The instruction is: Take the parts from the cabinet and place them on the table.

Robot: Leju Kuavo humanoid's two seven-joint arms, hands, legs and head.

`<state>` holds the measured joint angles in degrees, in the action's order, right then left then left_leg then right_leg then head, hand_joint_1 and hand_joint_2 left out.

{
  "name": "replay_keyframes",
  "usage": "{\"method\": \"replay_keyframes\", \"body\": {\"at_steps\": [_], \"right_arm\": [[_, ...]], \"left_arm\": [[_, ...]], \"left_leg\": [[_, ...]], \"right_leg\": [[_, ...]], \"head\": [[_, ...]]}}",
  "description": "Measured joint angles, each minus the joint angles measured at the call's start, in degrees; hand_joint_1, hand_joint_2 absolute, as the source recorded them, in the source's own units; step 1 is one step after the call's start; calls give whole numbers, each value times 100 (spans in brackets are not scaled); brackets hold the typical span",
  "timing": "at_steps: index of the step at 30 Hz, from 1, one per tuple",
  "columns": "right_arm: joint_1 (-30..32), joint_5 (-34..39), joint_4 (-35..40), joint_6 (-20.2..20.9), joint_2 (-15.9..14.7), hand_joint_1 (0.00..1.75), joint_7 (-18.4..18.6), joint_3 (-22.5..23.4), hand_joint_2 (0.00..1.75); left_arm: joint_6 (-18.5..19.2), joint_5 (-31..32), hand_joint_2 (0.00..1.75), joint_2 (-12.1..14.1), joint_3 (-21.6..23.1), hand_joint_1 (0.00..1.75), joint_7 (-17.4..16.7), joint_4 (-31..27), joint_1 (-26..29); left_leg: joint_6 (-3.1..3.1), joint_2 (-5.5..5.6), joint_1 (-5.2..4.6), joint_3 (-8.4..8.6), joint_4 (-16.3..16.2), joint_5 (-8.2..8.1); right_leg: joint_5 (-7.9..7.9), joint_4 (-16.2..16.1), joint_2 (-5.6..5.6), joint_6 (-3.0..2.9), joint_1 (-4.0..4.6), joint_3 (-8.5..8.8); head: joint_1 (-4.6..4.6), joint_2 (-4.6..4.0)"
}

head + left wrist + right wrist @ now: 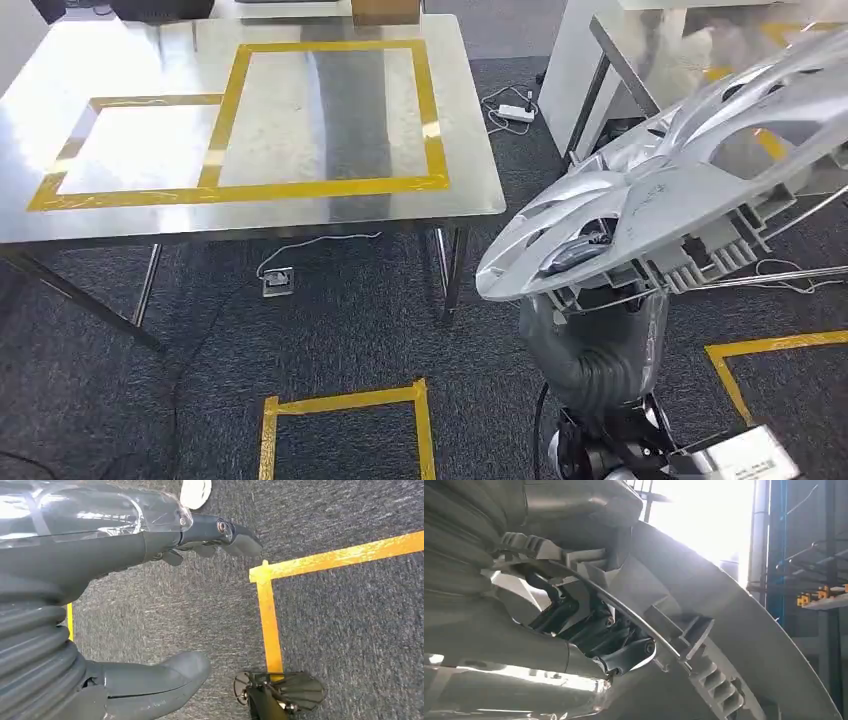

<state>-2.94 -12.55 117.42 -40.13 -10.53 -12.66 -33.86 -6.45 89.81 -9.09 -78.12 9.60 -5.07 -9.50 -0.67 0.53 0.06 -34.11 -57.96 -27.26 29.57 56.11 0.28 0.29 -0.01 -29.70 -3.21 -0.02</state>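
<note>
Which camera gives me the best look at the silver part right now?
The head view: the silver part shows nearly whole, held by the right hand. The right wrist view shows a close piece of its ribbed underside; the left wrist view shows floor.

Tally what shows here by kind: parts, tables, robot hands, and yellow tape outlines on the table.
Silver wheel cover part, held by the right robot hand: 1
Steel tables: 2
Robot hands, counting the left robot hand: 2
Tape outlines on the table: 2
Total: 7

Yellow tape outlines [345,405] on dark carpet [330,320]; white power strip [513,111] beyond.
</note>
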Motion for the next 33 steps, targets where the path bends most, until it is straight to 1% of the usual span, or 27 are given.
{"method": "replay_keyframes", "body": {"at_steps": [12, 28, 33], "right_arm": [[-1, 37, 0, 0, -2, 175, -28, -2, 175], [-20, 48, 0, 0, -2, 175, -50, -4, 175], [-20, 52, 0, 0, -2, 175, -79, -7, 175]], "left_arm": [[20, -24, 175, 0, 0, 0, -153, 0, 0], [37, -13, 175, 2, 0, 0, -181, 0, 0], [37, 2, 175, 13, 0, 0, -170, 0, 0]], "left_leg": [[1, -5, 2, 2, 0, -2], [-5, -14, 0, 4, 0, -6], [-38, -15, -31, 6, -14, -29]], "right_leg": [[2, 0, 0, 1, 1, 0], [2, -1, 1, 2, 1, 3], [8, -10, 1, 35, -30, 9]], "head": [[4, 0], [2, 0], [15, 0]]}}
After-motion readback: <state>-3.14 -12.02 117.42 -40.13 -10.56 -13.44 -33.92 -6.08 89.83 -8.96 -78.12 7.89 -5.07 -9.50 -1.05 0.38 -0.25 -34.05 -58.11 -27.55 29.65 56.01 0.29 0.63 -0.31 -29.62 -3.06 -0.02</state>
